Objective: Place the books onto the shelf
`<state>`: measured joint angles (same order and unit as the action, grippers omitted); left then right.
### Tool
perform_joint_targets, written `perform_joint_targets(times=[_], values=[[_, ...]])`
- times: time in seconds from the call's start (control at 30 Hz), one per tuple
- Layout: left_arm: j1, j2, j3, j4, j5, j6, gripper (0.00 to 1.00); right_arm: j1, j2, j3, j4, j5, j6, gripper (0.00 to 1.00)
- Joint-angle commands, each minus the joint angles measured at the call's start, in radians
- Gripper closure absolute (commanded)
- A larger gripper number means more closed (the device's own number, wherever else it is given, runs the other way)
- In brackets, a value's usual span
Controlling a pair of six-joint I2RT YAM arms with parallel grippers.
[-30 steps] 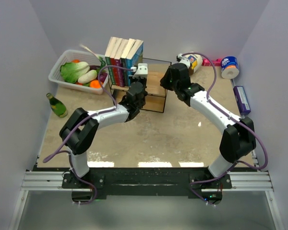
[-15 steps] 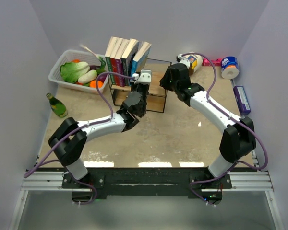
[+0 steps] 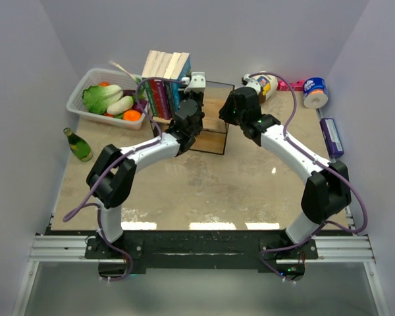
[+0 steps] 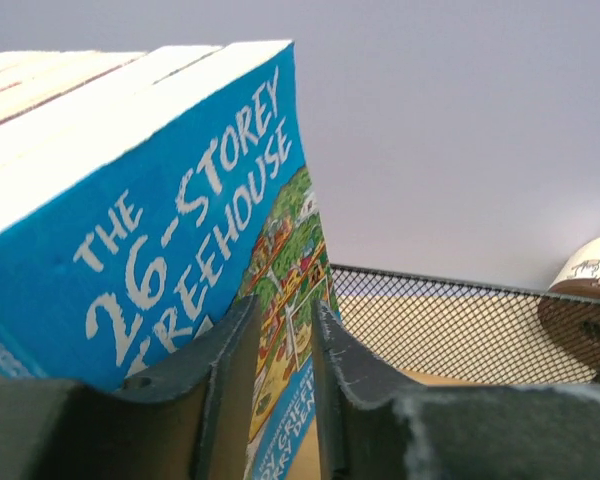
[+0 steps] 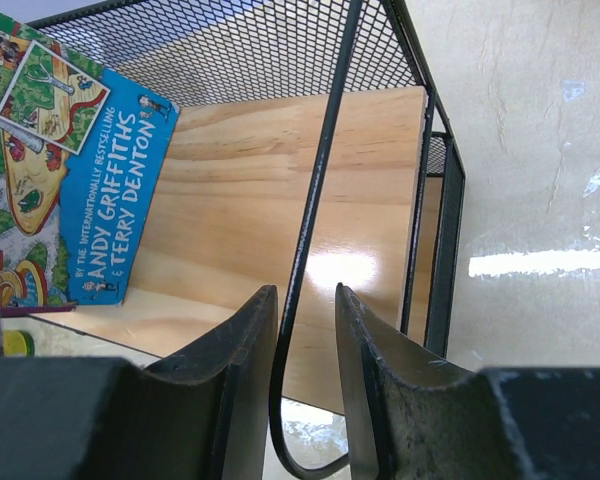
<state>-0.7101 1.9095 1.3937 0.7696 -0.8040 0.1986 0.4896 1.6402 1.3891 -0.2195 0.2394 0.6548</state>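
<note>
Blue cartoon "Treehouse" paperback (image 4: pixel 180 220), outermost of five thin paperbacks (image 3: pixel 163 79): leaning moments ago, now upright at the 9 o'clock end of the black-wire, wooden-board shelf (image 3: pixel 212 122). Left fingers (image 4: pixel 220 390) narrowly parted against its cover. Right fingers (image 5: pixel 230 390) narrowly parted astride a shelf wire. Shelving judged nearly complete.

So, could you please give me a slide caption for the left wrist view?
Left end effector close up to the blue "26-Storey Treehouse" paperback book, black wire-mesh shelf behind.
</note>
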Motion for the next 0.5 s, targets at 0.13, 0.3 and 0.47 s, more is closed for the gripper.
perform_joint_targets(times=[0.13, 0.3, 0.47], values=[[0.061, -0.043, 0.06, 0.023, -0.08, -0.053, 0.61, -0.003, -0.046, 0.008, 0.023, -0.02, -0.003, 0.66], [0.063, -0.066, 0.065, 0.031, -0.083, -0.057, 0.59, -0.005, -0.048, 0.01, 0.022, -0.017, -0.004, 0.66], [0.061, -0.095, 0.051, 0.01, -0.067, -0.082, 0.58, -0.005, -0.049, 0.01, 0.022, -0.02, -0.001, 0.66]])
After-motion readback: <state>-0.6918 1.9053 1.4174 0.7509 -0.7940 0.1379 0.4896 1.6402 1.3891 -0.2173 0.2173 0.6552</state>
